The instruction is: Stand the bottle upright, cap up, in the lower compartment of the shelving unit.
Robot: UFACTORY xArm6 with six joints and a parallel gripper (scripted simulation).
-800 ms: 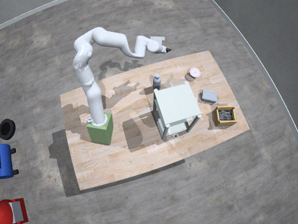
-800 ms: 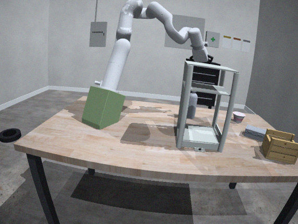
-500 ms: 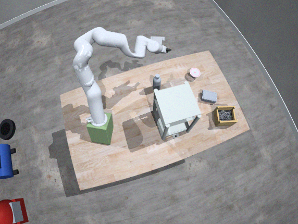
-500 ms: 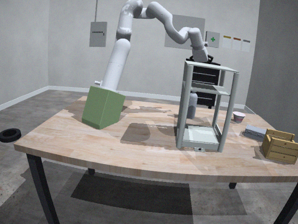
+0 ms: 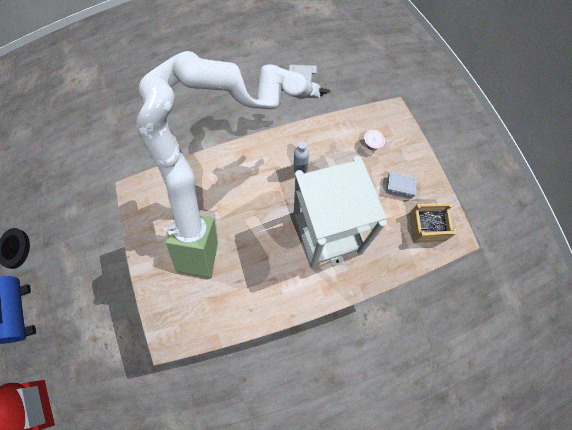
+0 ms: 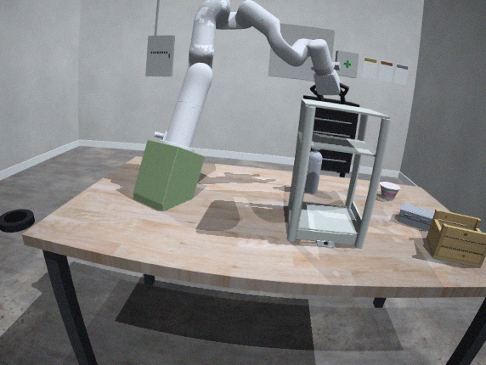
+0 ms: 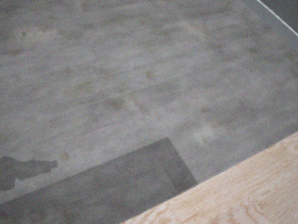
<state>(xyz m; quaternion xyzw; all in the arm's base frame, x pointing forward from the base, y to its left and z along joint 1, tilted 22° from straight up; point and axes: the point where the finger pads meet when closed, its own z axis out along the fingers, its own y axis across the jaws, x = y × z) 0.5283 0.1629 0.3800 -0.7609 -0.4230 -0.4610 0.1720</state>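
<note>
A grey bottle (image 5: 301,156) stands upright on the table just behind the pale green shelving unit (image 5: 340,210). In the exterior view the bottle (image 6: 313,171) shows partly behind the unit's rear post, outside the frame. The unit's lower compartment (image 6: 326,221) holds nothing. My gripper (image 5: 323,91) is open and empty, high above the table's far edge, well beyond and above the bottle. In the exterior view the gripper (image 6: 328,97) is level with the unit's top. The wrist view shows only floor and a corner of the table (image 7: 240,195); the fingers are out of frame.
A pink cup (image 5: 374,139), a grey case (image 5: 402,184) and a wooden crate (image 5: 432,222) of metal parts lie right of the unit. The arm's green base block (image 5: 193,247) stands at the left. A dark drawer cabinet (image 6: 337,131) stands behind the table.
</note>
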